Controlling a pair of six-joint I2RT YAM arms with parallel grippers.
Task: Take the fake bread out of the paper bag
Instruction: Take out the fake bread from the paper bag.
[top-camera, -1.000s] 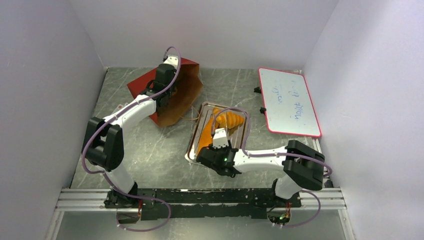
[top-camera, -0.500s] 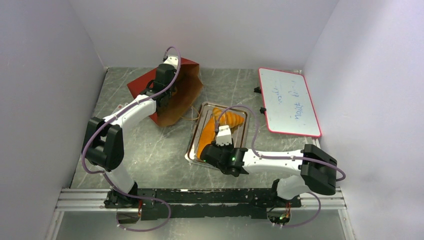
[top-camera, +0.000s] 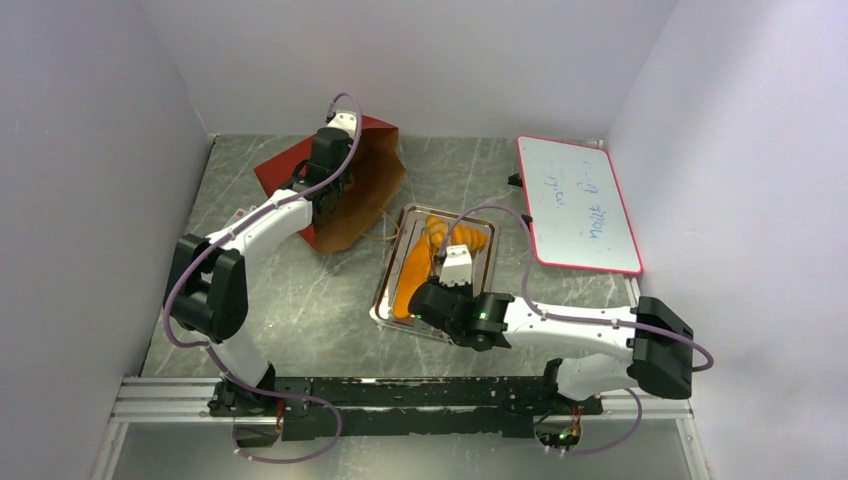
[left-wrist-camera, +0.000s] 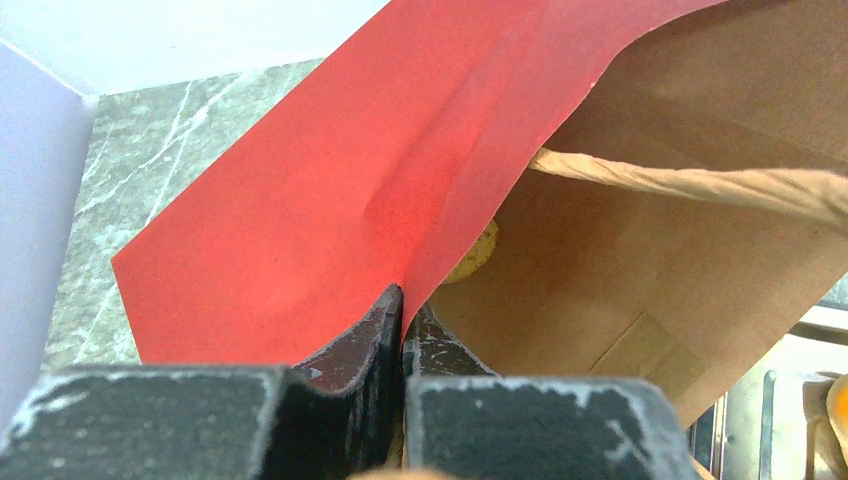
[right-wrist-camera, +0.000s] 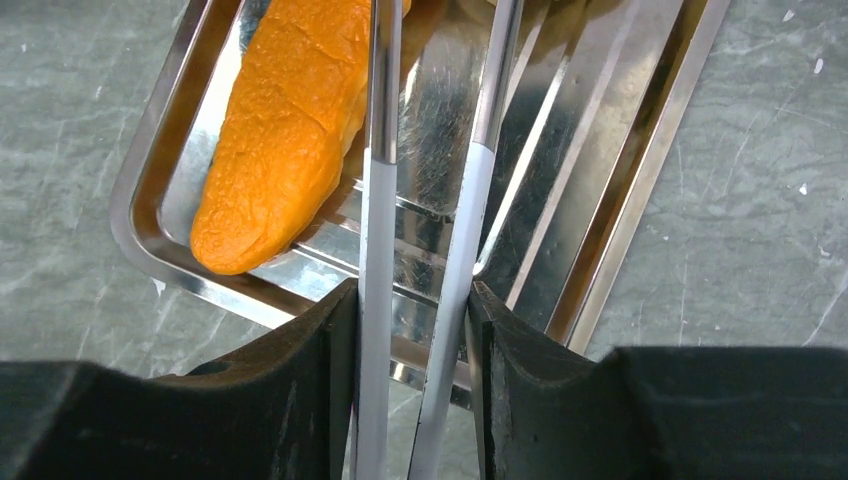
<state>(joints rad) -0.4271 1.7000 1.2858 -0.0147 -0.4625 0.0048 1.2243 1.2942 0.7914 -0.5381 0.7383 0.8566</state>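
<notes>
Seen from above: the paper bag (top-camera: 365, 200) on its side at 10 o'clock of the table (top-camera: 300, 300), red outside up, brown mouth gaping toward 4 o'clock. Just beside that mouth, near the table's middle, a metal tray (top-camera: 480, 270) carrying fake bread (top-camera: 420, 258): a long loaf (top-camera: 408, 285) along the 9 o'clock side, a ridged croissant (top-camera: 462, 237) at the 12 o'clock end. Well apart at 2 o'clock, a red-framed whiteboard (top-camera: 578, 205) with blue scribbles. Both sets of fingertips hidden under the arms here.

From the left wrist: left gripper (left-wrist-camera: 403, 310) with fingers pressed together, pinching the bag's red rim at the border with the brown lining. Only here too: a tan cord handle (left-wrist-camera: 700, 185) stretched across the mouth, and a small pale-yellow round bit (left-wrist-camera: 478, 255) deep inside, half hidden by the rim. Cannot tell whether bread.

From the right wrist: right gripper (right-wrist-camera: 410, 295) over the tray's 6 o'clock rim, black fingers partly spread. Along each inner face, a thin shiny strip (right-wrist-camera: 378, 200) reaching toward 12 o'clock; in the gap between them, only tray floor. Left strip crossing the loaf's edge; touching or merely above, cannot tell. Also shows the loaf's pitted crust, lost from above.
</notes>
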